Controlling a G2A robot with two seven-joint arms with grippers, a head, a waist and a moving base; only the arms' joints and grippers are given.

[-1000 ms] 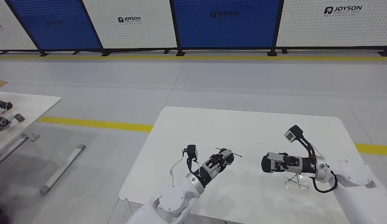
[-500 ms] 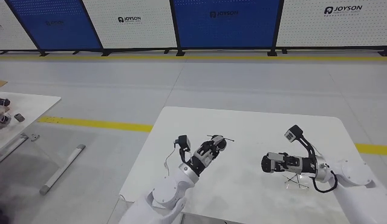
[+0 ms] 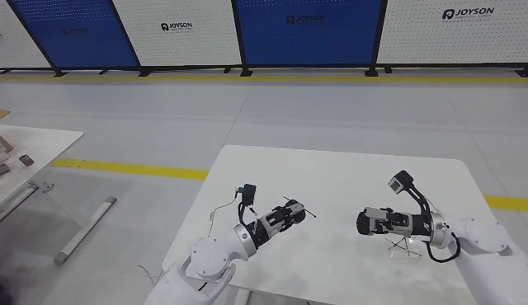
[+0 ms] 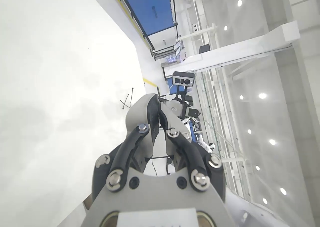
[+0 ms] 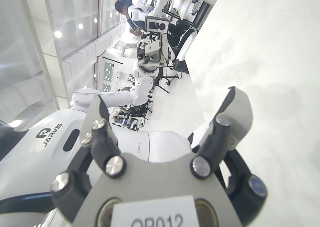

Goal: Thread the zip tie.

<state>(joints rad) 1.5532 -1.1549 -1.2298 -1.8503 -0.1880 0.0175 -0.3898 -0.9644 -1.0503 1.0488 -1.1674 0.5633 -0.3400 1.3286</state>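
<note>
My left gripper [image 3: 295, 212] is held well above the white table [image 3: 330, 169], left of its middle, shut on a thin black zip tie [image 3: 309, 214] that sticks out on both sides of the fingers. In the left wrist view the gripper [image 4: 157, 103] has its pads pressed together. My right gripper [image 3: 360, 221] is held level to the right and faces the left one across a gap. In the right wrist view it [image 5: 167, 103] stands open with nothing between its fingers. A few loose black zip ties [image 3: 404, 246] lie crossed on the table beneath the right arm, also seen in the left wrist view [image 4: 127, 100].
The table's near-left edge [image 3: 186, 239] runs close beside the left arm. Bare tabletop stretches behind both grippers towards the far edge. Another table's corner [image 3: 33, 152] stands off to the left across the floor.
The left arm has swung its elbow out to the left and turned its wrist. The gripper with the zip tie rose, then came back down slightly further left. The right arm has kept still.
</note>
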